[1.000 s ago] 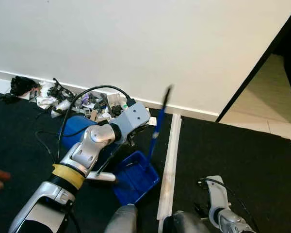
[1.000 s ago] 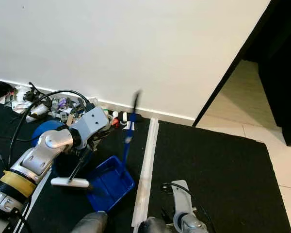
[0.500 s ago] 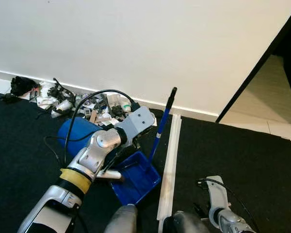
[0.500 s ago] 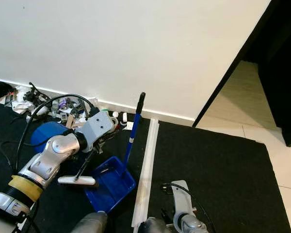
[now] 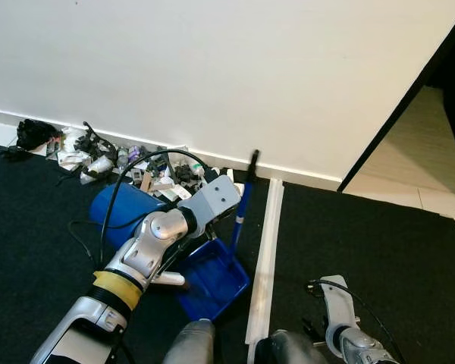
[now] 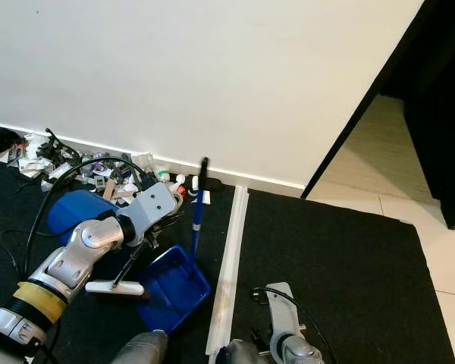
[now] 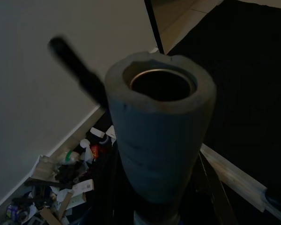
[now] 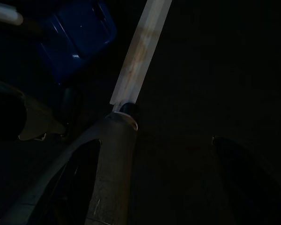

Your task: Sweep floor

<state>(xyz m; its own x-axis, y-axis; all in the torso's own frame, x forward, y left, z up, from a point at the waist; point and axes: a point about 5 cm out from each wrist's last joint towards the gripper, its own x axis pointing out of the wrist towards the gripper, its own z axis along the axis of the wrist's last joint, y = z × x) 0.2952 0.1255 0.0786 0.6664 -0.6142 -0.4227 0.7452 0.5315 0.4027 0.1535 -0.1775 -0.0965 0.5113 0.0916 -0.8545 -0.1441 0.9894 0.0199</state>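
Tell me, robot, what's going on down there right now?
Left gripper on the broom by the blue dustpan. Right arm idle, low. Rubbish pile along the wall ahead, blue bin lying beside it.

A blue drum [image 5: 121, 213] lies near the white wall [image 5: 212, 68] (doorway [image 5: 432, 98] alongside).

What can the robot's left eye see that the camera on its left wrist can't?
The left eye alone takes in the blue dustpan, the blue bin lying on the black mat, and the left arm itself. The left wrist camera alone looks at the open end of a grey foam-covered tube close up. Both see the pile of rubbish by the white wall, and the dustpan's handle.
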